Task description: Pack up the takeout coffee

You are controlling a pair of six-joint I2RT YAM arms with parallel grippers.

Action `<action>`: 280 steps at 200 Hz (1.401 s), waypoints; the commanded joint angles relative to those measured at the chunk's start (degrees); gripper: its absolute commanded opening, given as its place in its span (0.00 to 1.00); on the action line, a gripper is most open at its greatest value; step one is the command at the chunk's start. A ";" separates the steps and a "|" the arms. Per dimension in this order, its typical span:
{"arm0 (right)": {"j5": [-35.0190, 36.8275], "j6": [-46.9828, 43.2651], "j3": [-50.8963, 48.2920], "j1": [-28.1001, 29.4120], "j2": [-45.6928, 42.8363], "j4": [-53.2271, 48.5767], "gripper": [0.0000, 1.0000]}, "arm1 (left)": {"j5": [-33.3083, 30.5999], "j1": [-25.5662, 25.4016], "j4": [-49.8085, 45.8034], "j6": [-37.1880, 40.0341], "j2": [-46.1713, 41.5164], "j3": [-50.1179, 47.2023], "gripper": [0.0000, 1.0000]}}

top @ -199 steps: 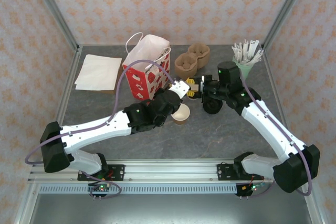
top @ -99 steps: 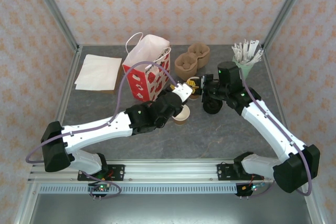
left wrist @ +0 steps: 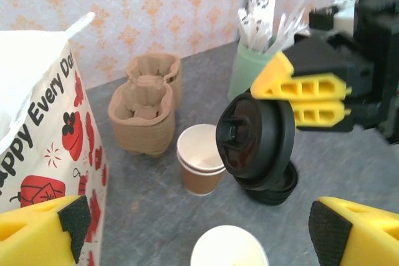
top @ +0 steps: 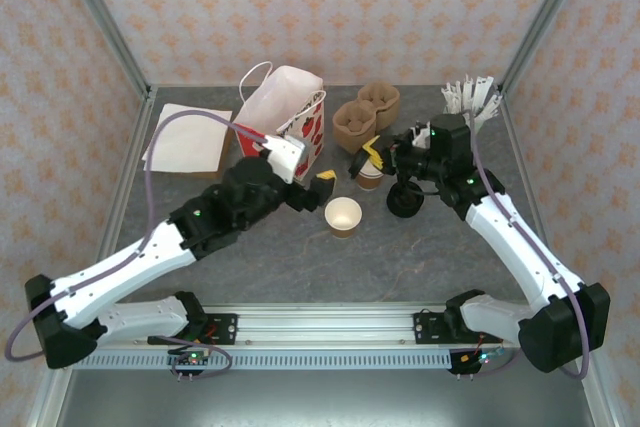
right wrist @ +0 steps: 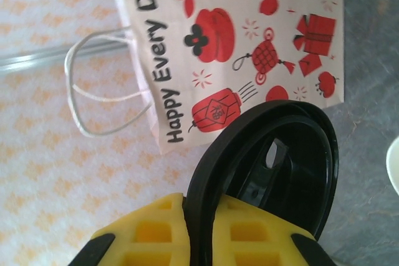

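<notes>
Left jaws wide apart, empty. Right jaws clamped on black lid (left wrist: 252, 135) (held on edge).

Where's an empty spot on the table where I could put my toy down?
Best spot: the bare grey table front, between the open cup and the near rail. It's crowded behind: bag, pulp trays, black lids and the right gripper, holding a lid, bunch together.

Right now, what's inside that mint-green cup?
Paper-wrapped sticks stand in the mint-green cup, fanning out above its rim. Its wall hides their lower ends and anything beneath them.
</notes>
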 commanded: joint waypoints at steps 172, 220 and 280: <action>-19.02 -23.62 1.23 3.41 -3.47 14.05 0.11 | 33.43 9.62 13.64 -23.79 7.48 2.39 0.90; -19.77 -23.42 2.52 3.74 -3.25 13.14 0.11 | 32.97 9.62 13.41 -23.40 7.69 2.15 0.84; -20.83 -22.61 3.63 3.97 -3.12 13.28 0.11 | 33.33 9.64 13.58 -23.48 8.04 2.08 0.83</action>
